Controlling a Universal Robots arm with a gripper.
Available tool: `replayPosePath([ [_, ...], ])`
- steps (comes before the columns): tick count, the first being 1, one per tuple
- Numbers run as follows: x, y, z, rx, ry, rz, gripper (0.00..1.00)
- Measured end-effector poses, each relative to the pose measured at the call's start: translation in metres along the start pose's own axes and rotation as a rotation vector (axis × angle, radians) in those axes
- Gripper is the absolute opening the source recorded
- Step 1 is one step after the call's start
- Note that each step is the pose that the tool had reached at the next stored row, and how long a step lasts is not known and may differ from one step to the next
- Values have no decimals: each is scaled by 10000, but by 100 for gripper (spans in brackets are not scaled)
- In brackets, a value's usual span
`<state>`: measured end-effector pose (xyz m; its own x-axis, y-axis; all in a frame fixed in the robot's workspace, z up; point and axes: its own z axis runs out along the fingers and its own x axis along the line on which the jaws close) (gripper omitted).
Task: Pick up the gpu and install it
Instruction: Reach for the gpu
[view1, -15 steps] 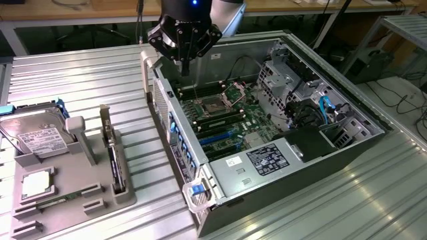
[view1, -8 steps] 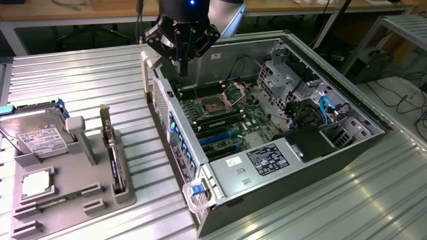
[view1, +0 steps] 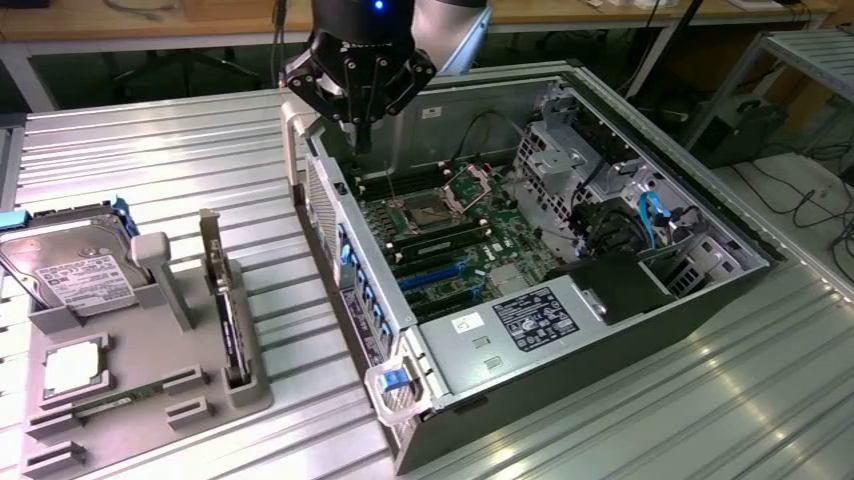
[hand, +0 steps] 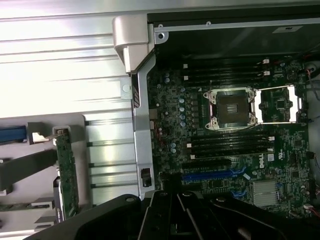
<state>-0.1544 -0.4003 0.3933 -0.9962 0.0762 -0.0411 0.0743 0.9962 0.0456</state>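
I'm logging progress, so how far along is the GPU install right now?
Nothing looks done: the gpu stands on edge in its grey holder, untouched. In hand: nothing; the jaws are shut, empty, above the open computer case. Left: pickup and install.

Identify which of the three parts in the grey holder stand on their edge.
The gpu, the thin dark card slotted upright nearest the computer case, and the hard drive; the square chip lies broad face up.

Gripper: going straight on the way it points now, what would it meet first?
Probably the computer case: the gripper points down over its rear wall beside the motherboard. Depth is unclear, so whether the wall's rim or the board comes first cannot be told.
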Motion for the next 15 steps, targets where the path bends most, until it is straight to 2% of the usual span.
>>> replayPosePath([
  [15, 73, -11, -4, 1, 1, -1, 11],
])
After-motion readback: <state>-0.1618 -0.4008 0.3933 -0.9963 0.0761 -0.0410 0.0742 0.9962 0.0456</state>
